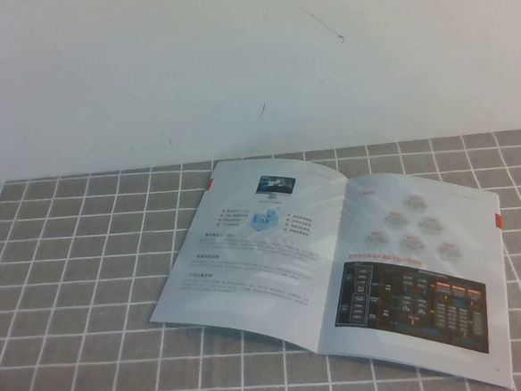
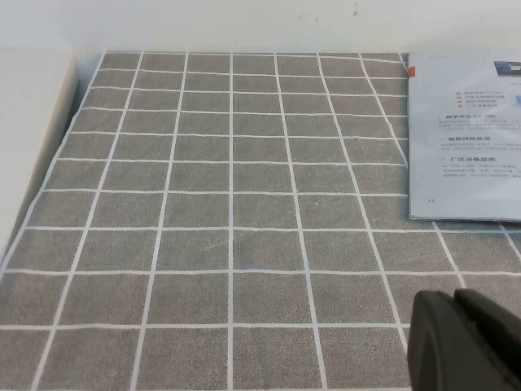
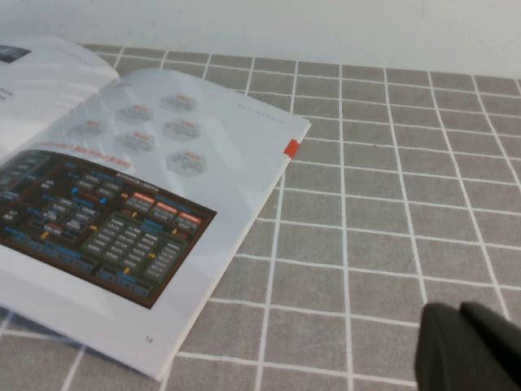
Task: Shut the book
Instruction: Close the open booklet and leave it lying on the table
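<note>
Left gripper (image 2: 460,330) and right gripper (image 3: 464,346) both sat clear of the book (image 1: 337,262), grip state can't tell. Book lay open at 4 o'clock of table (image 1: 68,263) centre, spine running 12-to-6; right gripper looked nearer.

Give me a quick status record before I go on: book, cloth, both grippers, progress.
book: open, lying face up on the cloth, both pages showing
left page: mostly text
right page: hexagons above a dark diagram; red tab at its outer edge
cloth: grey with white grid
left gripper: over bare cloth left of the book, not touching it
right gripper: over bare cloth right of the book, not touching it
progress: book not yet closed
</note>
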